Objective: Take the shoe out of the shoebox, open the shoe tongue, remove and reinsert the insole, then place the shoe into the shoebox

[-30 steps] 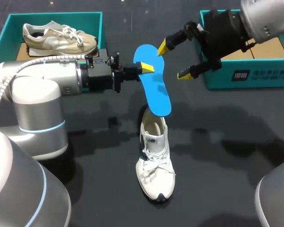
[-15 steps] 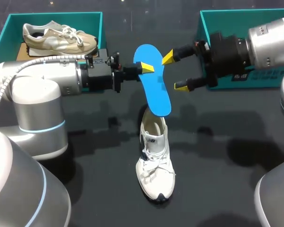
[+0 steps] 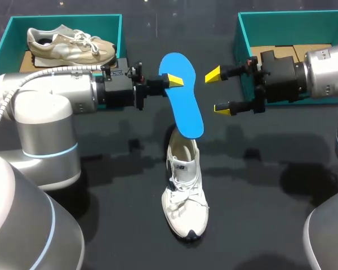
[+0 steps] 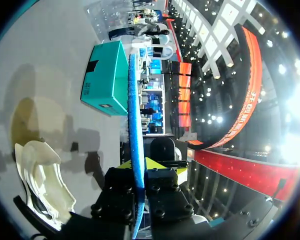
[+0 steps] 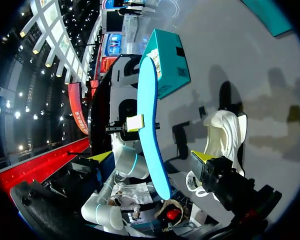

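Now you are between removing and reinserting. Your left gripper (image 3: pixel 174 80) is clamped on the upper part of the blue insole (image 3: pixel 187 109). The insole is held nearly level with its near end well above the white shoe (image 3: pixel 185 197), which stands at the middle of the tabletop (image 3: pixel 270 214). The two do not touch. Your right gripper (image 3: pixel 218 91) is spread wide just beside the insole, with nothing in it. Next, I judge, you must lower the insole's end into the shoe and steer it along the sole. The shoebox (image 3: pixel 281 19) sits at the far right corner.
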